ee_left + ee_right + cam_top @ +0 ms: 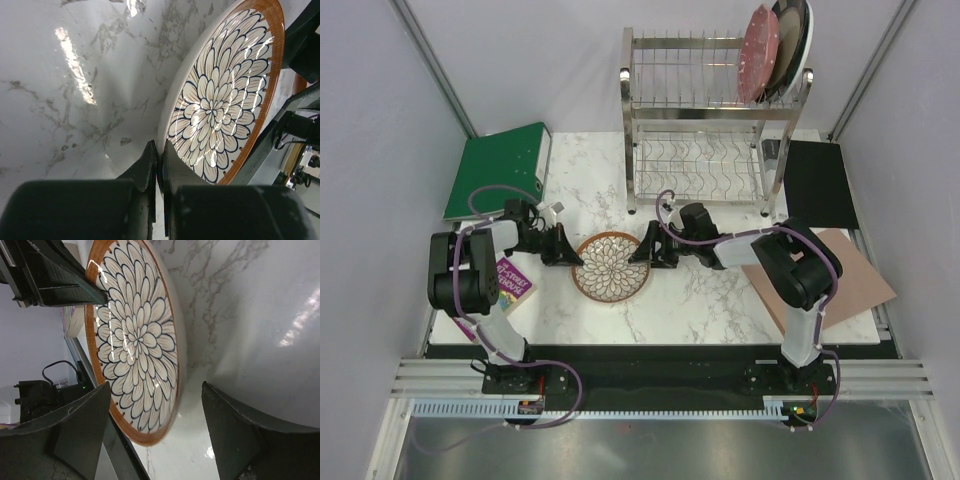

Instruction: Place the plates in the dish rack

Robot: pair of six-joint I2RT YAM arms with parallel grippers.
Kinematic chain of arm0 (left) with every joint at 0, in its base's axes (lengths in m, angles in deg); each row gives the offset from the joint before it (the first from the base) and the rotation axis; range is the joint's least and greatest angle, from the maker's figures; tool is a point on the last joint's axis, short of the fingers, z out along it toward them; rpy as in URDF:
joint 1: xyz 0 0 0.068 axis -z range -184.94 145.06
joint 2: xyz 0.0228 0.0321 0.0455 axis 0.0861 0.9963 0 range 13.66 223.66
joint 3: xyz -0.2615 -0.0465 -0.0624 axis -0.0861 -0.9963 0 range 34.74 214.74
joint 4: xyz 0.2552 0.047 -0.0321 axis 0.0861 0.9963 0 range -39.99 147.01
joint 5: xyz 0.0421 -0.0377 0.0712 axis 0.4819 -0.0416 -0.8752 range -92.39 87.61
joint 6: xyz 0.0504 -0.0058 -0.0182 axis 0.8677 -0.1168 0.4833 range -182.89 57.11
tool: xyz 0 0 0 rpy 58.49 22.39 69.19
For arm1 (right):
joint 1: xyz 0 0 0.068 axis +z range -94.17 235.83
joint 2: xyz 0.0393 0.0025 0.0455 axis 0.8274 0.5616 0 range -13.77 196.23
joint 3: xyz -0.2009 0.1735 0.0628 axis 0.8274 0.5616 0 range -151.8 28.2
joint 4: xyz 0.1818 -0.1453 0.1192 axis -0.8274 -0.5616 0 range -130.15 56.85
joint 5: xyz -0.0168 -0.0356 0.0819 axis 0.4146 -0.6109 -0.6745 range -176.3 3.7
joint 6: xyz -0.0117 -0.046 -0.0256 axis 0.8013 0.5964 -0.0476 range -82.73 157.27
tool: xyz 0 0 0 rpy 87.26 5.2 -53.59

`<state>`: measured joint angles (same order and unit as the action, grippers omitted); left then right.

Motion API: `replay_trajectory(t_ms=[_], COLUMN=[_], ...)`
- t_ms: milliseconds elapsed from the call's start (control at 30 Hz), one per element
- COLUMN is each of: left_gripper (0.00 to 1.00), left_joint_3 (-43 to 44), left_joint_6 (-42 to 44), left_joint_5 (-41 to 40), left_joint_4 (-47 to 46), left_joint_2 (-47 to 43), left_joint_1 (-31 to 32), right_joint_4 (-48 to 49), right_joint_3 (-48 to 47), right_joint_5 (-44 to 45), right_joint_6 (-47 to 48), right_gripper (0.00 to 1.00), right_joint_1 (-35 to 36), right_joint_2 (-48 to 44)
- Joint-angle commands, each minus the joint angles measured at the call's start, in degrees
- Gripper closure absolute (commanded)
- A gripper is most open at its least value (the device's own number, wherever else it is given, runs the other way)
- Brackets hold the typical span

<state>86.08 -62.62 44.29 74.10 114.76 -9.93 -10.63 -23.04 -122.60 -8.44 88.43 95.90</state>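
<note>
- The left jaws are closed on the near rim of the petal plate (pixel 220 100).
- The right jaws are spread wide and grip nothing. The opposite rim of the same plate sits in the gap between them. Whether either finger touches it I cannot tell.
- The plate lies flat on the marble counter (pixel 700 300), directly between the two sets of jaws. It is glossy, with cream petals outlined in dark blue radiating from the centre, an orange-brown band round the edge and a white underside.
- Beyond the right jaws, well apart from them, stands the dish rack (pixel 710 130), a shiny two-tier wire frame.
- A pink plate (pixel 757 52) and a dark-rimmed plate (pixel 790 45) stand on edge at the far-right end of its upper tier.
- Behind the left jaws lies a green binder (pixel 500 170), with a purple booklet (pixel 505 285) under the left arm (pixel 470 270).
- Behind the right jaws lie a black mat (pixel 820 180) and a brown board (pixel 840 270).
</note>
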Motion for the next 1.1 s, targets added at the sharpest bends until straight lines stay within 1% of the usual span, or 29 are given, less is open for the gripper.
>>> replay_trajectory(t_ms=[0,67,167,233,267,300,367,400,467,533,567,600,633,667,700,733,767,800,833,867,900,933,967,1033,1067], left_gripper=[0.98,0.98,0.98,0.98,0.98,0.98,0.97,0.9,0.8,0.72,0.66,0.62,0.59,0.52,0.5,0.49,0.46,0.46,0.45,0.43,0.41,0.39,0.38,0.38,0.38], left_joint_3=[-0.62,-0.79,-0.88,-0.97,-1.14,-1.23,-1.41,-1.67,-1.59,-1.15,-0.97,-0.71,-0.18,0.26,0.7,1.83,2.45,2.98,3.94,4.13,4.21,4.13,4.13,3.95,3.95], left_joint_6=[0.34,0.34,0.25,0.25,0.25,0.25,0.25,0.25,-1.33,-1.15,-0.72,-0.36,-0.36,2.25,3.06,3.59,4.2,4.3,4.47,3.95,3.16,2.37,1.49,0.52,0.26], left_joint_5=[7.47,7.47,7.29,7.29,7.2,7.03,6.76,6.59,5.45,4.83,3.87,3.43,2.12,1.32,0.44,-1.13,-1.84,-2.46,-3.86,-4.92,-6.15,-7.9,-8.26,-8.62,-8.62], left_joint_4=[1.21,1.13,1.04,1.04,0.87,0.86,0.25,0.07,-0.28,-0.19,-0.19,-0.19,-0.19,-0.19,-0.19,-0.28,-0.63,-0.8,-1.15,-1.68,-3.51,-4.31,-4.84,-6.16,-6.43], left_joint_2=[-0.82,-1.08,-1.25,-1.26,-1.26,-1.08,-1.08,-1.08,-1.69,-3.44,-4.5,-5.64,-8.78,-10.21,-12.13,-15.11,-16.71,-17.86,-18.91,-21.1,-21.9,-22.78,-23.57,-23.76,-23.84], left_joint_1=[1.65,1.92,1.92,1.92,1.92,1.92,1.92,1.92,1.92,1.83,1.83,1.57,1.39,1.3,0.95,0.69,0.43,0.08,0.07,0.07,0.07,0.16,0.16,0.07,0.16], right_joint_4=[1.3,-0.19,-2.13,-3.36,-3.71,-3.98,-3.98,-4.15,-6.52,-10.29,-11.79,-14.85,-16.79,-21.51,-24.95,-28.29,-35.63,-39.53,-43.75,-52.41,-57.11,-61.42,-67.2,-69.89,-70.68], right_joint_3=[-2.63,-3.42,-4.04,-3.95,-3.78,-3.25,-2.72,-2.37,-3.07,-3.95,-5.08,-5.53,-6.06,-7.71,-8.86,-10.09,-13.32,-15.36,-17.64,-22.88,-25.98,-28.97,-34.31,-38.12,-40.93], right_joint_5=[2.01,3.06,3.77,4.56,4.74,4.91,5.09,5.27,5.88,6.15,5.71,4.92,4.31,3.43,2.47,0.72,-0.35,-1.84,-4.81,-6.23,-6.59,-6.6,-5.29,-3.62,-1.26], right_joint_6=[-2.27,-2.54,-2.02,-1.31,-0.26,0.09,0.89,1.59,2.99,5.98,7.47,10.7,13.0,15.11,20.26,22.84,25.21,27.85,32.74,36.53,40.14,47.49,49.56,52.64,54.66], right_gripper=[0.21,0.23,0.28,0.38,0.44,0.58,0.72,0.86,1.0,1.0,1.0,1.0,1.0,1.0,1.0,1.0,1.0,1.0,1.0,1.0,1.0,1.0,1.0,1.0,1.0], right_joint_1=[2.29,3.17,3.26,3.26,3.26,3.26,3.26,3.35,3.26,2.82,2.56,2.21,1.33,0.89,-0.33,-1.04,-1.83,-3.49,-4.29,-4.91,-5.26,-5.27,-5.27,-5.18,-5.18], right_joint_2=[3.62,4.85,5.64,5.21,4.86,4.51,3.36,2.84,1.08,-1.64,-2.78,-5.75,-7.52,-10.84,-12.53,-14.03,-16.74,-17.72,-18.6,-20.0,-20.63,-21.33,-22.99,-25.63,-28.34])
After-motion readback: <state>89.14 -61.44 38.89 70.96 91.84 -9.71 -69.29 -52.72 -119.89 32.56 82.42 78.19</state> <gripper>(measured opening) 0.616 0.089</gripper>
